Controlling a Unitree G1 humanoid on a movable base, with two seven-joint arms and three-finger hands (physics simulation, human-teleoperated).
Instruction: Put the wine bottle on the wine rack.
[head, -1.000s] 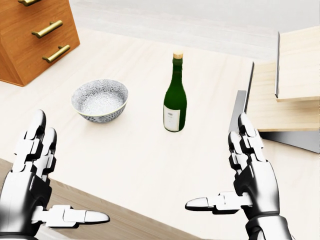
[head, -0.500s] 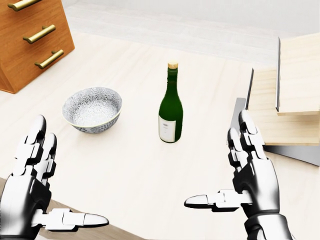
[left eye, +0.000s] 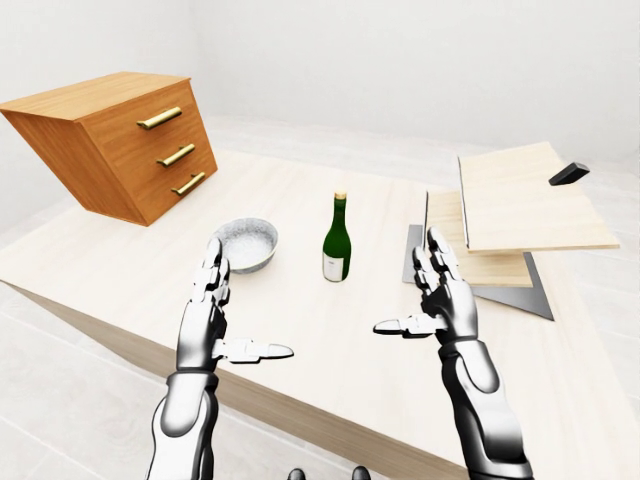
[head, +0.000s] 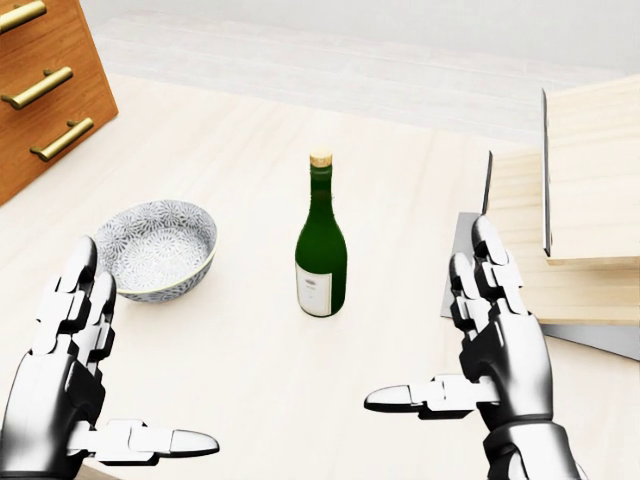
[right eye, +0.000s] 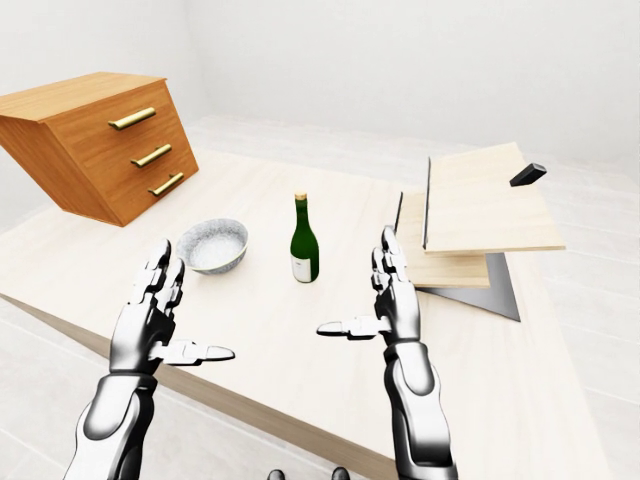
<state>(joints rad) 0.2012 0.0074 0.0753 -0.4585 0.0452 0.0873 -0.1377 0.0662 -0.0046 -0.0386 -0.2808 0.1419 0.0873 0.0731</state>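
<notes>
Approach step, by my judgement: both silver three-finger hands hover spread and empty low over the pale wooden counter (head: 250, 380), the left hand (head: 70, 375) and right hand (head: 490, 345) well apart. The dark green glass wine bottle with cork and white label (head: 321, 245) stands upright beyond and between them, ungrasped. Next the right hand must reach up-left and close round its body. Just beyond the left hand, the patterned grey-white ceramic bowl (head: 155, 248) looks empty. Beyond the right hand sits the light wooden wine rack on a grey base (left eye: 500, 225)

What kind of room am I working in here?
Hard to say: a bare simulated room, perhaps meant as a kitchen or dining area. A wide pale wooden table holds a wine bottle, a patterned bowl, a tilted wooden drawer unit and a slanted wooden wine rack.
</notes>
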